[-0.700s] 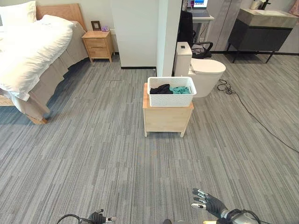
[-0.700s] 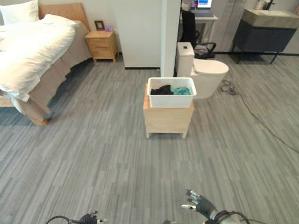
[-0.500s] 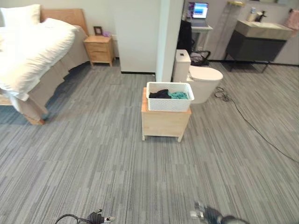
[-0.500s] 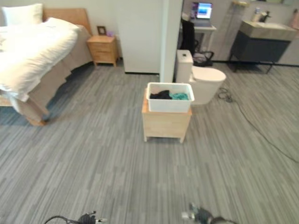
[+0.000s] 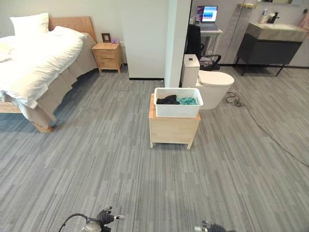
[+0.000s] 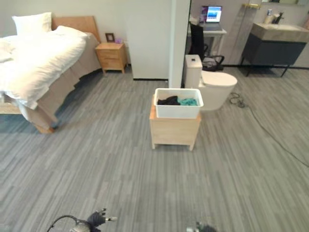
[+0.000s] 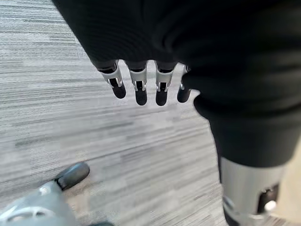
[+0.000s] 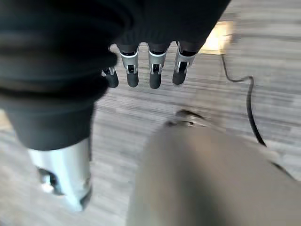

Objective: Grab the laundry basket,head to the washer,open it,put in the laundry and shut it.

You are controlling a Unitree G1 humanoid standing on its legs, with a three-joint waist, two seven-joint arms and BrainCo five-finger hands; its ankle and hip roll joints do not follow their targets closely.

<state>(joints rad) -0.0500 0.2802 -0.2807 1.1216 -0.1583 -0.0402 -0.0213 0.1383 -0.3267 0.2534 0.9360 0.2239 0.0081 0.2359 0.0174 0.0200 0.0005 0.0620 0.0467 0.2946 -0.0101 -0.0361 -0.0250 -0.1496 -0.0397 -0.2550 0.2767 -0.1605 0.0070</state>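
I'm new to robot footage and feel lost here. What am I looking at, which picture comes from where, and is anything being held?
This is a two-legged humanoid robot. The two wide pictures come from its head camera, looking down across a room. The two close-ups come from cameras on its wrists, looking along each hand. Ahead, a white laundry basket with dark and teal clothes sits on a small wooden cabinet, with a toilet behind it and a bed off to the left. The left hand and right hand hang low over the carpet with fingers straight, holding nothing.
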